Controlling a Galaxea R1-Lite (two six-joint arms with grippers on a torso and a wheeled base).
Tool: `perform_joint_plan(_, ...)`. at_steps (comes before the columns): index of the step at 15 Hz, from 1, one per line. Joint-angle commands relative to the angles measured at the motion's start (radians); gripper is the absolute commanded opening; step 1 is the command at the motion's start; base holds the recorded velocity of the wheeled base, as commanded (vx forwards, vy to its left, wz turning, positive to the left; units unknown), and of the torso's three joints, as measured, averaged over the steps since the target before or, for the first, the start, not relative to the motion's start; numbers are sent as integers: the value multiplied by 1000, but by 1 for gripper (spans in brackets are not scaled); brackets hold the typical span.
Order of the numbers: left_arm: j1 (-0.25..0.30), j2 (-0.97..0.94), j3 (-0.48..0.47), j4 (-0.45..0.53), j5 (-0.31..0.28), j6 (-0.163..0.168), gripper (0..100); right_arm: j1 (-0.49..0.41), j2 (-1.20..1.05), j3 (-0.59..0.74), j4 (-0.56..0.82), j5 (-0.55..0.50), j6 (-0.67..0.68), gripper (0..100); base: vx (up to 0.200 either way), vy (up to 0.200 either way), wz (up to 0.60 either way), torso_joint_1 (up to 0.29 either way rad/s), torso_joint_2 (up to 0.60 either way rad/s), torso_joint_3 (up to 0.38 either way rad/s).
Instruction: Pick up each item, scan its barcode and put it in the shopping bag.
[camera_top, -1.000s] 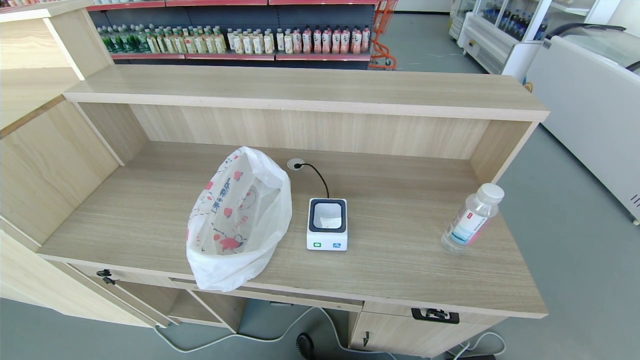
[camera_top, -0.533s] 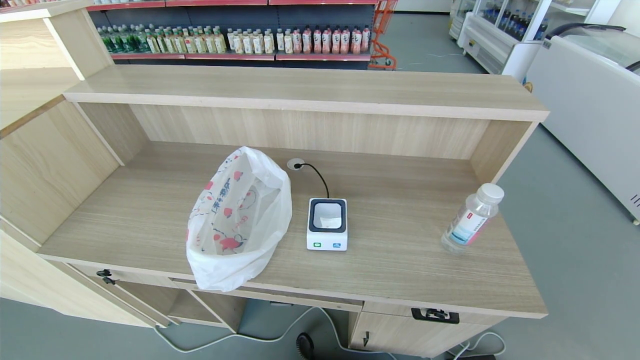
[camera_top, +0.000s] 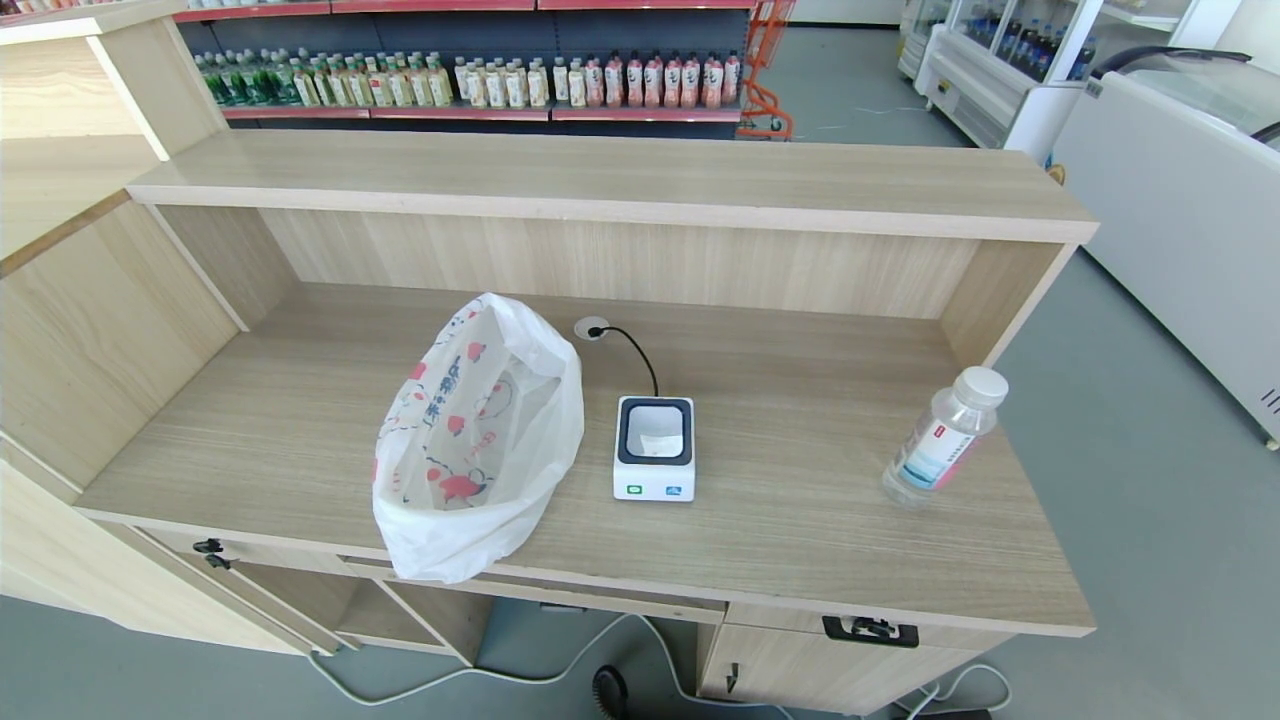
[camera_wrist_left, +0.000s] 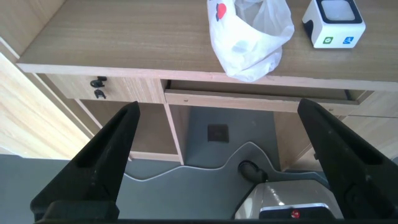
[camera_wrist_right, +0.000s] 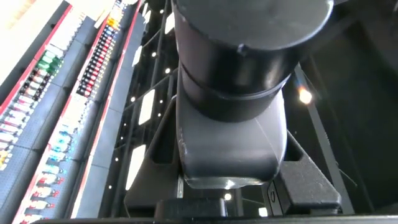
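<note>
Bottle (camera_top: 940, 440) upright at desk's (camera_top: 800, 540) right edge | we are judging right gripper (camera_wrist_right: 231, 124) nearer, it holds a dark item | left gripper (camera_wrist_left: 219, 109) fingers (camera_wrist_left: 115, 155) spread, empty

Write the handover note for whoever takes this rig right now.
Left gripper: open, holding nothing, in front of the counter, above the level of its top.
Right gripper: raised toward the ceiling; closed on a dark item.
Things: the bag sits open on the counter, with the scanner just to its right. The water bottle stands upright near the counter's right end.
Done: a dark item is picked up; the bottle is untouched.
Left: scan and bag the held item, then pick up the bottle, scan its barcode, put it in the bag.
</note>
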Motion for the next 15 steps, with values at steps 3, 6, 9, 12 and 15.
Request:
perform_joint_plan(3,0,0,0,0,0,0,100,-205,77,-102,-16,-292,448,0,0,0,0,0,0,0)
perform_joint_plan(6,0,0,0,0,0,0,100,-381,174,-107,70,-737,1264,0,0,0,0,0,0,0)
perform_joint_plan(9,0,0,0,0,0,0,100,-597,164,-124,381,-531,1494,0,0,0,0,0,0,0)
perform_joint_plan(12,0,0,0,0,0,0,100,-624,171,-193,586,-383,1707,0,0,0,0,0,0,0)
perform_joint_plan(15,0,0,0,0,0,0,100,-590,258,-242,541,-254,2269,0,0,0,0,0,0,0)
